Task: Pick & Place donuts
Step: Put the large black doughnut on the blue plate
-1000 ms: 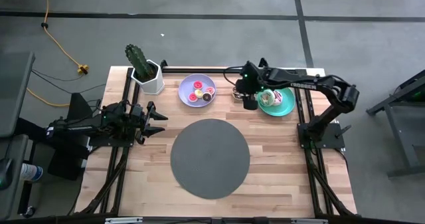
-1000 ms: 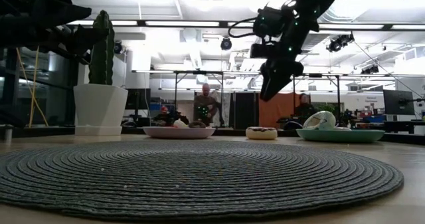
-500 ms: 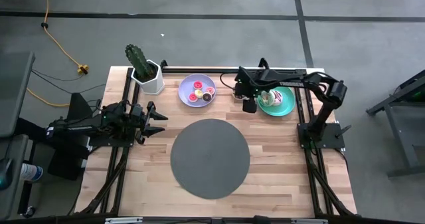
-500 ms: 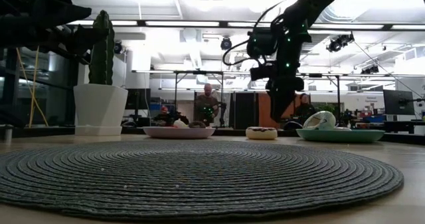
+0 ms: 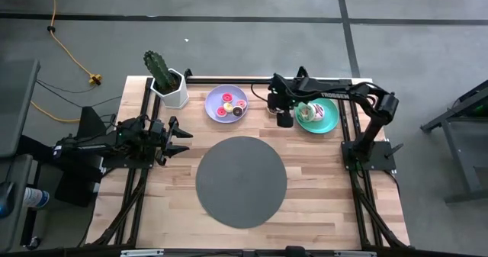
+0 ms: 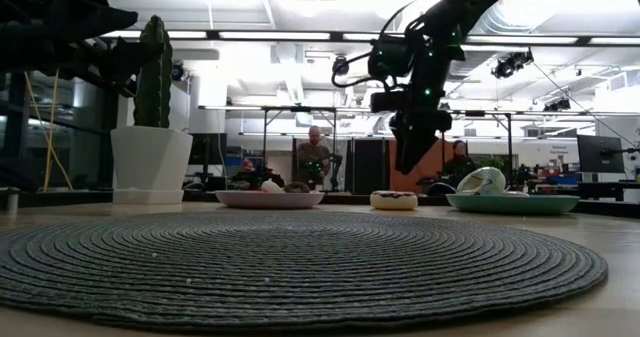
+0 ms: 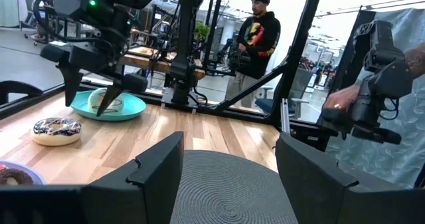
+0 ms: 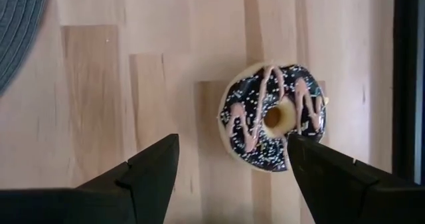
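Observation:
A chocolate-iced donut with pink drizzle and sprinkles (image 8: 272,117) lies flat on the bare wood between the two plates, also seen in the low view (image 6: 393,200) and the left wrist view (image 7: 56,129). My right gripper (image 8: 232,144) hangs open above it, pointing down, with the donut off to one side of the gap; in the low view it (image 6: 405,162) is clear of the table. Several small donuts (image 5: 229,104) sit on the lavender plate (image 5: 216,98). A pale donut (image 5: 305,112) leans on the teal plate (image 5: 326,121). My left gripper (image 5: 183,135) waits open near the left edge.
The big dark grey round mat (image 5: 241,181) covers the table's middle. A potted cactus (image 5: 166,81) stands at the far left corner. Black frame rails run along the table's far edge (image 8: 406,84). People (image 7: 255,38) stand in the room beyond the table.
My right gripper has come down a little and tipped from a slant to point nearly straight down, shifting slightly toward the table's left, over the chocolate donut. Its arm has come down with it. The donuts and my left arm have stayed put.

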Robot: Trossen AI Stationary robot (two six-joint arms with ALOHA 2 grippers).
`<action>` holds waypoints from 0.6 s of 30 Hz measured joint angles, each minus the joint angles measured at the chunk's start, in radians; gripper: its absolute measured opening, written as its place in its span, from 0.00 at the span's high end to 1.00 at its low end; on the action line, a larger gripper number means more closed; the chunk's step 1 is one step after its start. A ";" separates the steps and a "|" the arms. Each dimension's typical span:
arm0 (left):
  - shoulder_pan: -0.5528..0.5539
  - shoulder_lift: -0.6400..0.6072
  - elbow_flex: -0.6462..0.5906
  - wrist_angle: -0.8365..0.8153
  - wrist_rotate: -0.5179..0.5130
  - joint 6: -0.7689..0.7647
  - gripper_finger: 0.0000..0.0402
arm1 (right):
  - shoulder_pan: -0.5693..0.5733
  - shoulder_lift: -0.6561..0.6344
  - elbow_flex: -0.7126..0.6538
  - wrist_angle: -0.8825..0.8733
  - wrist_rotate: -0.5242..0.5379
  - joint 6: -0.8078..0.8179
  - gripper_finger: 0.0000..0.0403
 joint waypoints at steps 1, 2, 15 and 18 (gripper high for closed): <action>0.000 0.000 0.000 0.000 0.000 0.000 0.43 | 0.000 0.001 0.000 0.006 0.000 0.000 0.32; 0.000 0.000 0.000 0.000 0.000 0.000 0.43 | 0.000 0.003 0.000 0.015 0.004 0.004 0.32; 0.000 0.000 0.000 0.000 0.000 0.000 0.43 | 0.003 0.076 0.044 0.014 0.036 0.060 0.32; 0.000 0.000 0.000 0.000 0.000 0.000 0.43 | -0.003 0.076 0.063 0.016 0.030 0.064 0.32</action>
